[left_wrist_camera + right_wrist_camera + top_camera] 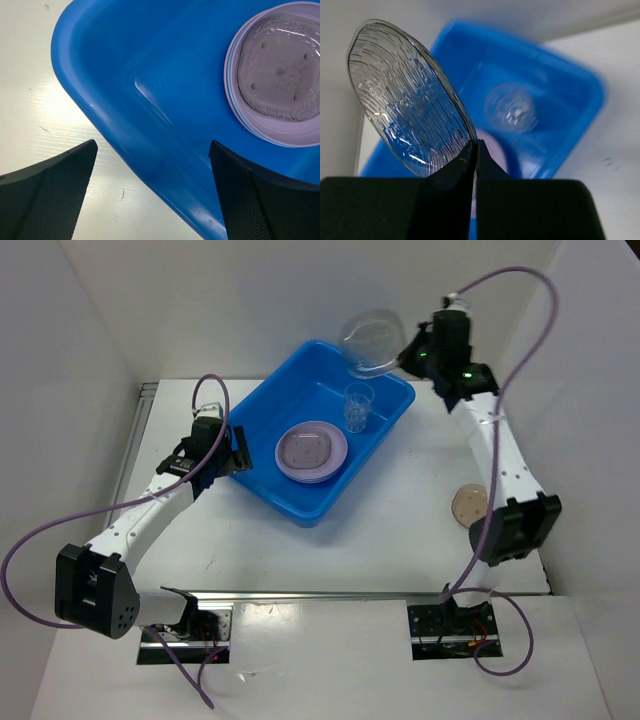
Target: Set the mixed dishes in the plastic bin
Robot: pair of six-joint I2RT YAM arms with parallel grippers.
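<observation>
Firstly, on the left side of the table [400,535], the left gripper [153,145] stands wide open and holds nothing. Its two fingers [55,195] straddle the rounded near-left corner of the plastic bin [272,408] from outside. The left wrist view cannot settle whether the fingers touch the rolled rim. Bare table lies to the left of that corner, bounded by the white side wall [60,390].

The bin sits skewed at mid-table, with one corner pointing toward the arms. On its floor, in the nearer half, rests a round lavender plate [336,456] stacked on a pale blue one whose edge just shows. A speckled rounded-square plate [305,450] lies on top of the lavender plate. Just beyond the stack a small clear cup [358,406] stands upright on the bin floor, apart from the stack and the walls. The floor to the far left of the cup is bare blue.

Over the bin's far rim the right gripper [475,148] is closed, pinching a clear ribbed plate [371,338] by its edge. The plate is tilted steeply and held in the air above the rim.

Further right, open table runs between the bin's right wall and the right arm. A tan speckled plate [468,505] lies flat there, just beside the arm's elbow and well apart from the bin.
</observation>
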